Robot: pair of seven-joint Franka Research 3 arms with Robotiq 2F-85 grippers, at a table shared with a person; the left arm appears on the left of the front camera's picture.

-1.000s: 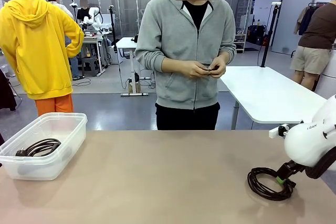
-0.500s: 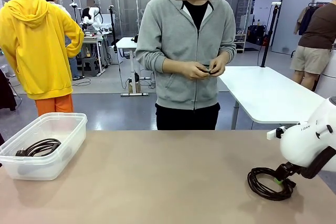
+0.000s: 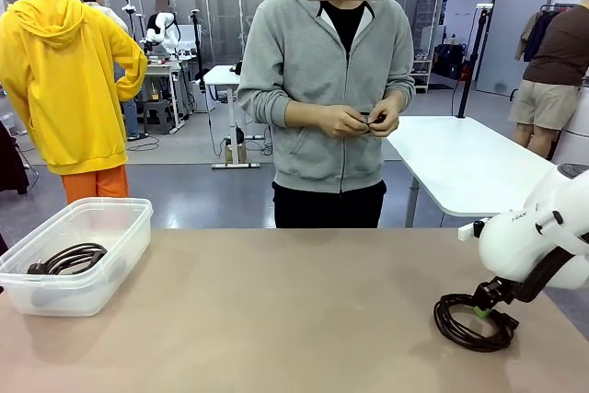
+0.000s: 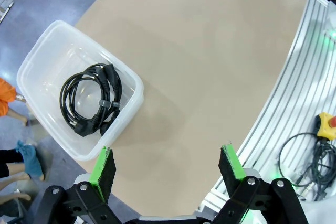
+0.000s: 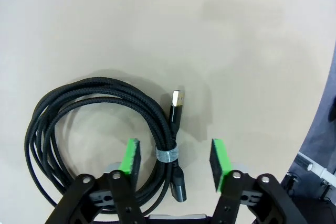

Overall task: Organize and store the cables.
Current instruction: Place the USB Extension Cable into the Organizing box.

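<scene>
Clear plastic forms the bin (image 3: pixel 55 296) at the left end of the table (image 3: pixel 294 301), and a stored coil (image 3: pixel 69 258) of black cable lies flat inside it. Off to the side of the bin, the left gripper (image 4: pixel 167 150) hangs with its jaws wide apart and nothing between them. At mid-table on the far side, a person stands with both hands (image 3: pixel 361 121) working at something too small to identify. Near the right end lies the loose coil (image 3: pixel 469 321), several loops of braided black cord flat on the tabletop. The right gripper (image 3: pixel 485 308) is down over its far side. From the wrist view, the jaws stand partly apart and straddle the stretch where a grey tie (image 5: pixel 168 155) binds the loops, just below the plug (image 5: pixel 177 99); the green pads appear clear of the cord on both sides. The coil looks light and limp, so it would likely sag and swing once lifted. The braid should give the pads fair purchase. The tied section seems the best place to grip, since it gathers every loop. A pinch elsewhere might catch only some strands and let the rest droop or snag on the bin's rim.
</scene>
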